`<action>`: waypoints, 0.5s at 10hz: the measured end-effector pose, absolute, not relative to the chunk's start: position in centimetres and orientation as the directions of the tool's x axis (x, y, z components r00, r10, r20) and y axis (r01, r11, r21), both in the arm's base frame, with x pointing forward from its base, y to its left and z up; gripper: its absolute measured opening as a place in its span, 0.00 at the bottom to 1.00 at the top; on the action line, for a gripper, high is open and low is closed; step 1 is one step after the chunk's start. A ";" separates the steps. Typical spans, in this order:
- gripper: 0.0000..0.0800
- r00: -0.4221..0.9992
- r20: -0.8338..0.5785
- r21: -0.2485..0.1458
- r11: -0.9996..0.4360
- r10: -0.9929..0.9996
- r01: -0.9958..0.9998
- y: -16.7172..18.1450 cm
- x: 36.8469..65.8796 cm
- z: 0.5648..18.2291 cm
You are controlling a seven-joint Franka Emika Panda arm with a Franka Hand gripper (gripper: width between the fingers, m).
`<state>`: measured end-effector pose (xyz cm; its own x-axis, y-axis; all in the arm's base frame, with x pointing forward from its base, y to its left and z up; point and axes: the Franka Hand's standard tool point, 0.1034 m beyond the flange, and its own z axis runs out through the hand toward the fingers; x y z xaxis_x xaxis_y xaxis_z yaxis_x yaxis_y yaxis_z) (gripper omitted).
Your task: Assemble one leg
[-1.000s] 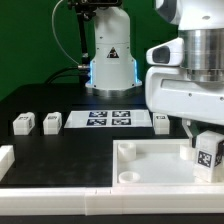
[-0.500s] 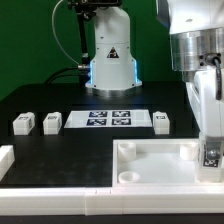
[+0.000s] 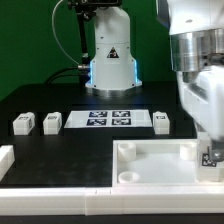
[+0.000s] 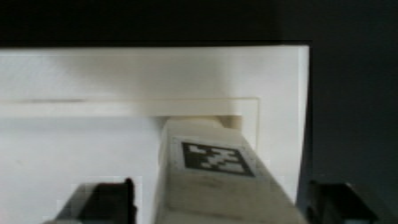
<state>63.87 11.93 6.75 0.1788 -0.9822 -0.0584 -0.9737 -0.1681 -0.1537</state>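
Observation:
My gripper (image 3: 211, 148) is opening round a leg (image 3: 213, 156), a small white block with a black-and-white tag, which stands upright at the near corner of the large white tray (image 3: 150, 160) on the exterior view's right. In the wrist view the leg (image 4: 214, 160) stands between my two dark fingers (image 4: 111, 203), with its far end against the tray's corner recess (image 4: 196, 105). My gripper (image 4: 222, 208) opens round its sides. Three more legs lie on the black table: two on the exterior view's left (image 3: 22, 124) (image 3: 52, 122), and one near the marker board (image 3: 161, 121).
The marker board (image 3: 108, 121) lies flat behind the tray. The arm's base (image 3: 110, 60) stands at the back. A white rail (image 3: 60, 203) runs along the front edge and a white block (image 3: 5, 160) sits at the exterior view's left edge.
My gripper has stayed where it was and opened wider round the leg. The wrist has turned. The other legs have not moved.

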 end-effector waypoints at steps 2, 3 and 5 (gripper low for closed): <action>0.77 0.385 -0.023 -0.162 -0.376 -0.923 -0.912 11.9 63.9 6.7; 0.80 0.537 0.006 -0.154 -0.531 -0.844 -0.833 11.8 63.7 6.6; 0.81 0.847 0.066 -0.097 -0.849 -0.527 -0.520 11.4 63.6 6.6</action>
